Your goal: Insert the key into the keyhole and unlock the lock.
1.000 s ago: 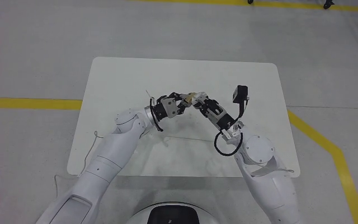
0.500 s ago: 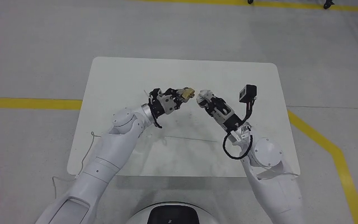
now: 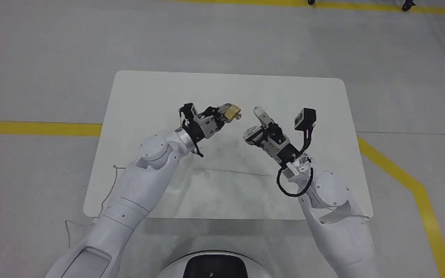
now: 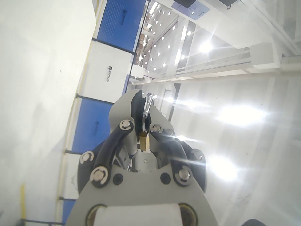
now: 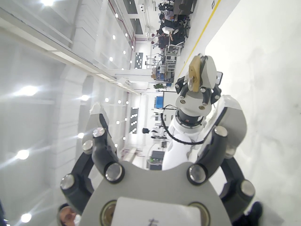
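Observation:
A small brass padlock (image 3: 231, 110) is held above the middle of the white table (image 3: 153, 90) by my left gripper (image 3: 224, 114), which is shut on its silver shackle (image 4: 147, 104). The brass body (image 4: 144, 142) points back toward the left wrist. From the right wrist view, the padlock (image 5: 194, 70) faces me with a key head (image 5: 194, 84) sticking out of its end. My right gripper (image 3: 252, 125) hangs a short gap to the right of the lock. It is open, its fingers (image 5: 96, 118) are spread wide, and nothing is between them.
Both arms meet over the table's centre, well above the surface. A yellow floor line (image 3: 49, 128) runs past the table's left side, and a thin cable (image 3: 115, 174) hangs by the left edge. People and workbenches (image 5: 171, 31) stand far off in the room.
The right gripper, which touched the padlock a second ago, has let go, opened and drawn back to the right. The left gripper has carried the padlock slightly toward the table's far side.

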`<action>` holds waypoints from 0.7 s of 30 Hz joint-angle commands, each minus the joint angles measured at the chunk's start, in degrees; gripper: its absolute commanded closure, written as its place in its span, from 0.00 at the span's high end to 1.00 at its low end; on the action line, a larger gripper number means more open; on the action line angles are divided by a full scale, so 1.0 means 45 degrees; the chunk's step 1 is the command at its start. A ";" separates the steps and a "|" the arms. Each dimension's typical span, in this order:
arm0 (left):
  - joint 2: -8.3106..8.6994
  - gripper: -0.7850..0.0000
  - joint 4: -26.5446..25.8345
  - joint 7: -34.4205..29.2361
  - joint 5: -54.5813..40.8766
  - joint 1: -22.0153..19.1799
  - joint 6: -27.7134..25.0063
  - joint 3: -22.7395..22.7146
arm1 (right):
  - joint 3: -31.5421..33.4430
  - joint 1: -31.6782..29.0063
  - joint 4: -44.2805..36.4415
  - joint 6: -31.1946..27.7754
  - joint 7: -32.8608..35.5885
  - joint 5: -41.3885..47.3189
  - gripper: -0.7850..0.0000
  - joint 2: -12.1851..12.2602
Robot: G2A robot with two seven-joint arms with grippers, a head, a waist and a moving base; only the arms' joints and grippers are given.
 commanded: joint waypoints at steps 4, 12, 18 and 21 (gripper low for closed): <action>0.0018 0.00 -0.0459 0.0656 0.0853 0.0467 -0.1586 -0.0102 | 0.0494 -0.0087 0.0247 0.0555 0.0301 0.2326 0.40 -0.0032; -0.0015 0.00 -0.0549 0.0307 0.0750 0.0517 -0.1376 -0.0045 | -0.0355 0.0644 0.1072 0.1778 -0.0227 0.2837 0.37 -0.0175; -0.0030 0.00 -0.0500 0.0167 0.0712 0.0482 -0.1390 -0.0104 | -0.0596 0.0938 0.1317 0.1855 -0.0382 0.2837 0.36 -0.0232; -0.0036 0.00 -0.0507 0.0107 0.0748 0.0485 -0.1423 -0.0116 | -0.0666 0.1016 0.1369 0.1890 -0.0398 0.2813 0.36 -0.0249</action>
